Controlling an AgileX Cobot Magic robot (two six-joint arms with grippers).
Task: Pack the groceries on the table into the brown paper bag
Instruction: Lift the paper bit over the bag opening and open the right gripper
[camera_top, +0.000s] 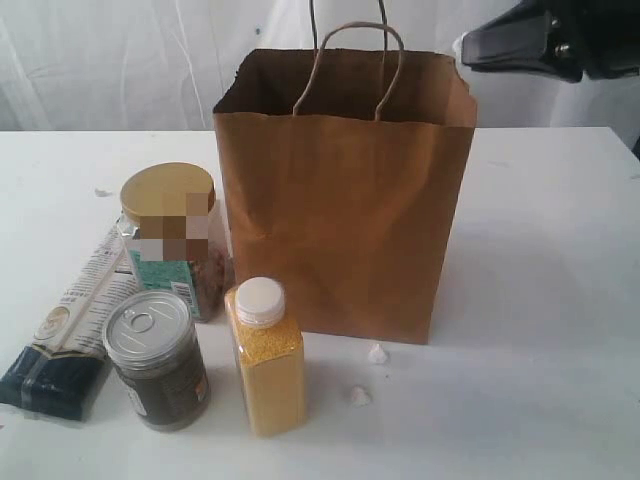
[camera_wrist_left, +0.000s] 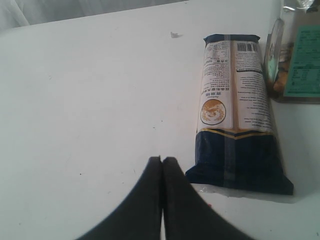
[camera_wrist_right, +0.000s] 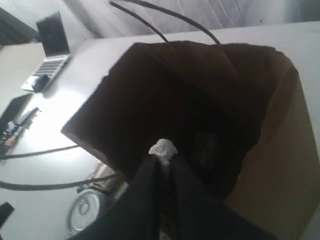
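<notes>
White-capped yellow bottle (camera_top: 268, 360), square-sided with a granular fill, beside silver-lidded dark jar (camera_top: 155, 358); tan-lidded clear jar (camera_top: 172, 240) and flat long white-and-navy packet (camera_wrist_left: 235, 125) behind, all on table (camera_top: 540, 300); creased brown paper bag (camera_top: 340, 220) upright, open, interior too dark to read; left gripper (camera_wrist_left: 161, 159) jaws clenched, empty; right gripper (camera_wrist_right: 162, 155) above bag mouth, jaws pinching white scrap (camera_wrist_right: 162, 147).

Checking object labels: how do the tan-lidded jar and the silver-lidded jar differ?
The tan-lidded jar has a plain tan lid; the silver-lidded jar has a metal lid with a pull ring. The tan-lidded jar's wall is clear, the silver-lidded jar's dark. The tan-lidded jar stands beside the paper bag; the silver-lidded jar nearer the camera. Both stand upright, lids on.
</notes>
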